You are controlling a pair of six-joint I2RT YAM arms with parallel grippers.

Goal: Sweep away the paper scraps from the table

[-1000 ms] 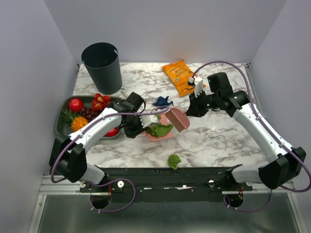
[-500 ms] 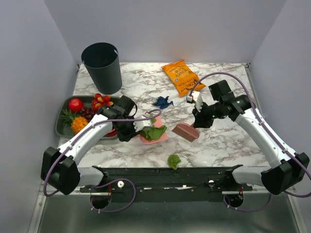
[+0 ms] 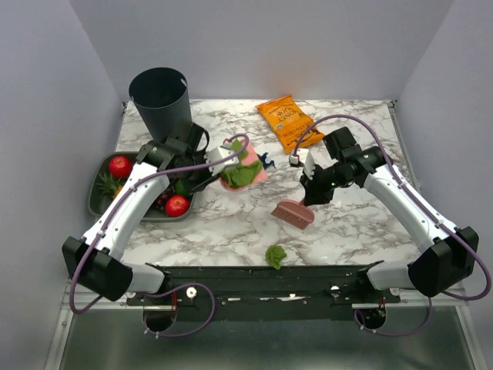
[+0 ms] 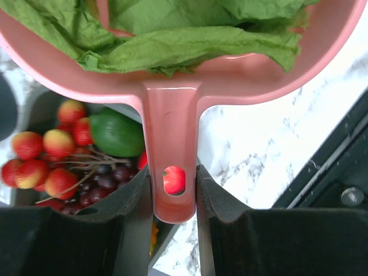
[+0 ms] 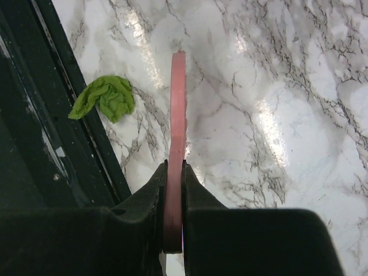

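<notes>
Lifted higher, dustpan (image 4: 172, 86) (paper scraps (image 4: 190, 40) inside) clamped in left gripper (image 4: 175, 190); right gripper (image 5: 174, 172) pinches brush (image 5: 178, 103) near stray scrap (image 5: 106, 98).

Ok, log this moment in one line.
left hand: holds pink dustpan, green paper inside | right hand: holds pink brush | green scrap: table front edge

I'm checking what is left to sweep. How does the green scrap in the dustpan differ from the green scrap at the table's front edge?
Place: the green scrap in the dustpan sits in the pink dustpan, held by the left gripper; the green scrap at the front edge lies loose on the table. Shape: the dustpan scrap is larger and spread out; the edge scrap is a small tight wad. Both are crumpled green paper.
</notes>
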